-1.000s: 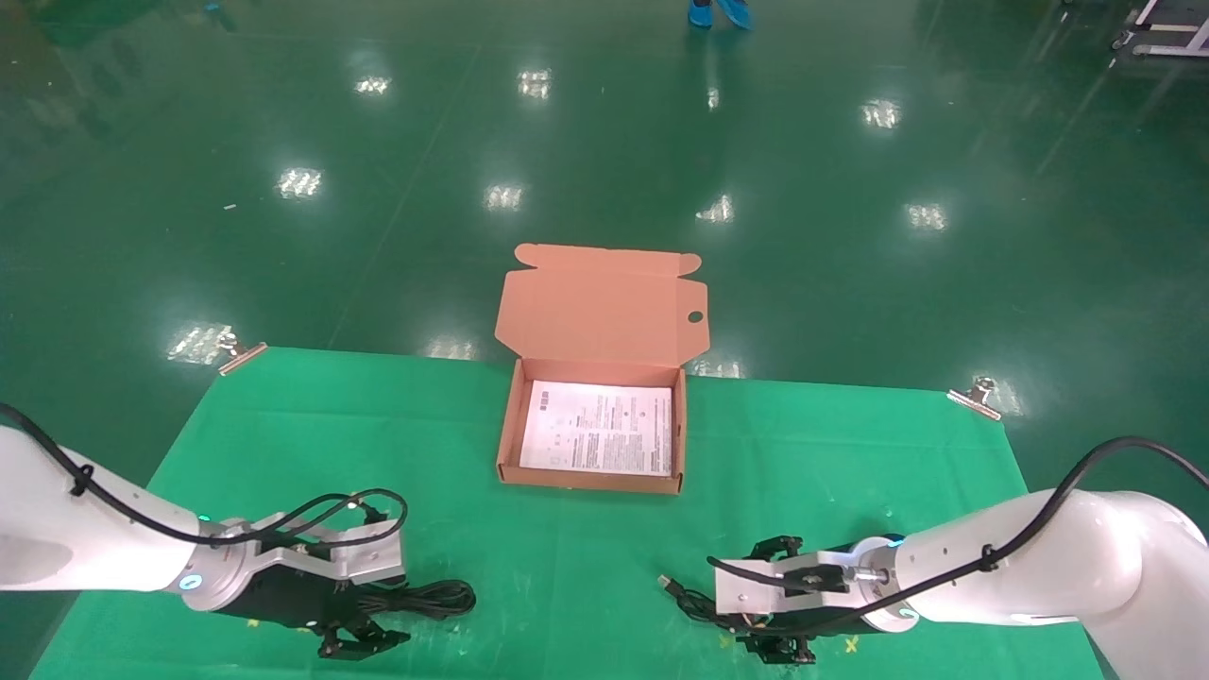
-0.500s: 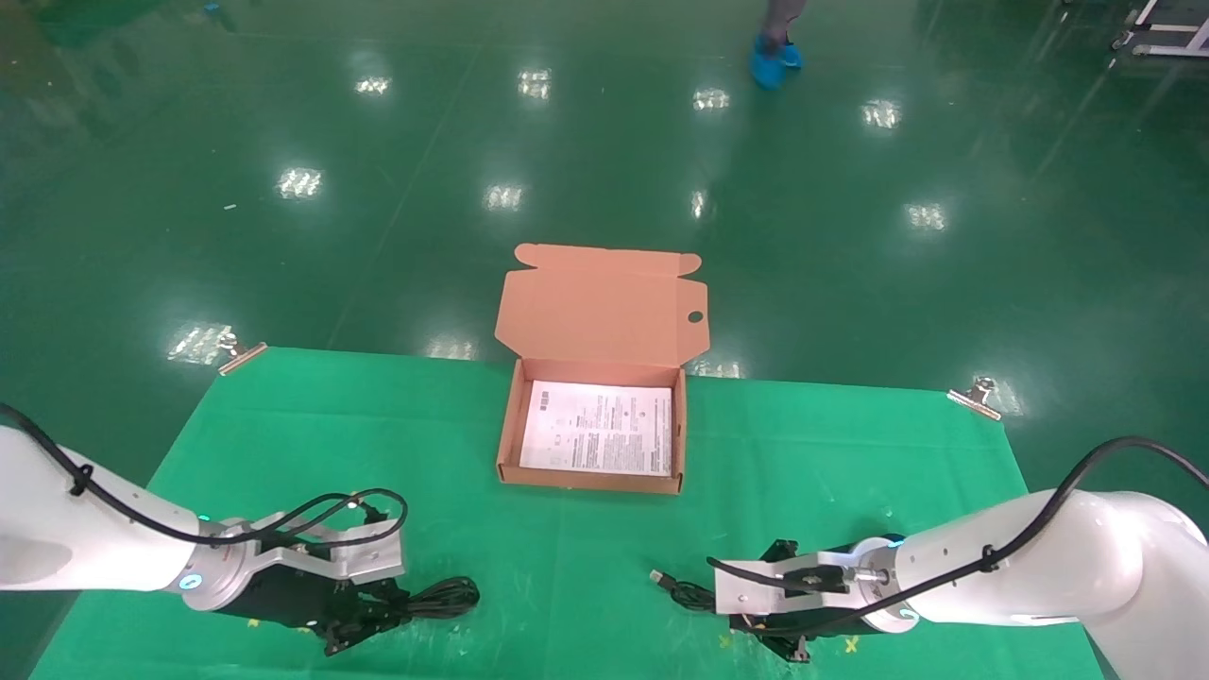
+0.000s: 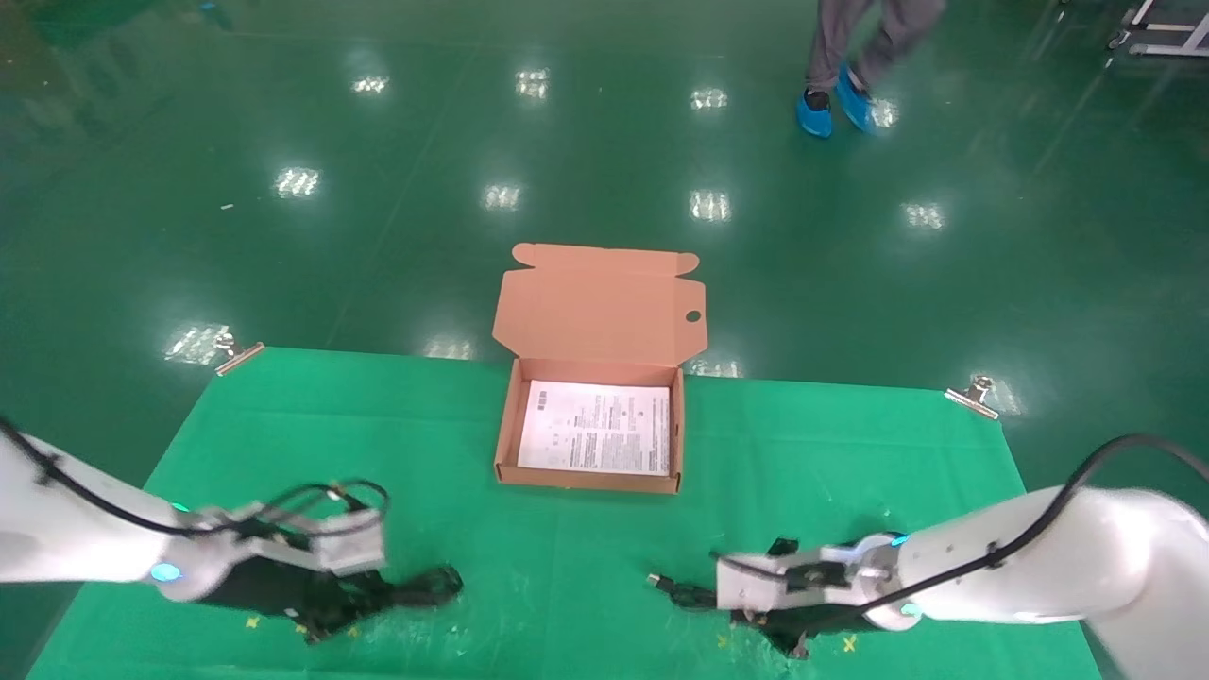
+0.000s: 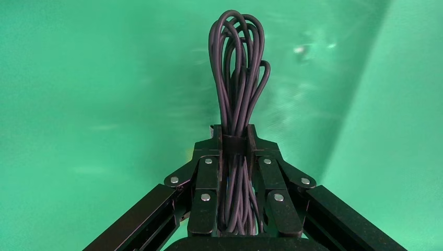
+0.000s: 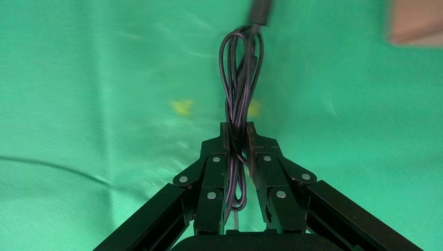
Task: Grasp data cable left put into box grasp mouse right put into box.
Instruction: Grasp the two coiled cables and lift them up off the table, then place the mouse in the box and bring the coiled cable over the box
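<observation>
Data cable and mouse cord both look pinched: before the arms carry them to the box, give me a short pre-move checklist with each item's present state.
1. Left gripper shut on the data cable: ok, the loops are pinched between its fingers.
2. Right gripper holds something: ok, it is shut on the mouse cord.
3. Right grasp on the mouse body itself: cannot tell, the mouse is not visible in any view; only its cord and USB plug show.
4. Box open, lid back: ok.
5. Box interior free: ok, only the white printed sheet lies inside.
6. Path from each gripper to the box: ok, bare green cloth between them.
</observation>
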Robot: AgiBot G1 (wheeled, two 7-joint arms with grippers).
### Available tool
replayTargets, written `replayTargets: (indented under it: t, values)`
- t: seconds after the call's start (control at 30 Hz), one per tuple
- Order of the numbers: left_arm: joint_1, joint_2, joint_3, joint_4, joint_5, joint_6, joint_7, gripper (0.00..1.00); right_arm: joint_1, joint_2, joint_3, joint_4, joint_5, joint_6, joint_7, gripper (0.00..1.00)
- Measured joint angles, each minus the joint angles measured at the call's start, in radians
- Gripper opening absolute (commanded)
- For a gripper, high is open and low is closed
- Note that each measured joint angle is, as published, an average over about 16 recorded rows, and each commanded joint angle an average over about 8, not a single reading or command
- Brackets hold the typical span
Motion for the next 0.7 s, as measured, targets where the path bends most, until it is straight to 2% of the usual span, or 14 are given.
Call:
replayTargets:
  t: [0.23, 0.37, 0.53, 0.7]
  values:
    - [-0.034, -0.077, -0.012, -0.173, 0.019, -0.024, -0.023, 0.0, 0.085, 0.07, 0.063, 0.1, 0.007, 0.02, 0.088, 0.0]
    - [-0.048, -0.115, -0.024, -0.305, 0.037, -0.06, -0.06, 0.0, 0.15, 0.078, 0.093, 0.149, 0.007, 0.038, 0.125, 0.0]
    - [-0.062, -0.141, -0.042, -0.453, 0.06, -0.118, -0.119, 0.0, 0.241, 0.028, 0.116, 0.15, 0.013, 0.07, 0.124, 0.0]
    - [-0.076, -0.14, -0.057, -0.55, 0.089, -0.178, -0.17, 0.0, 0.333, -0.066, 0.129, 0.079, 0.038, 0.111, 0.072, 0.0]
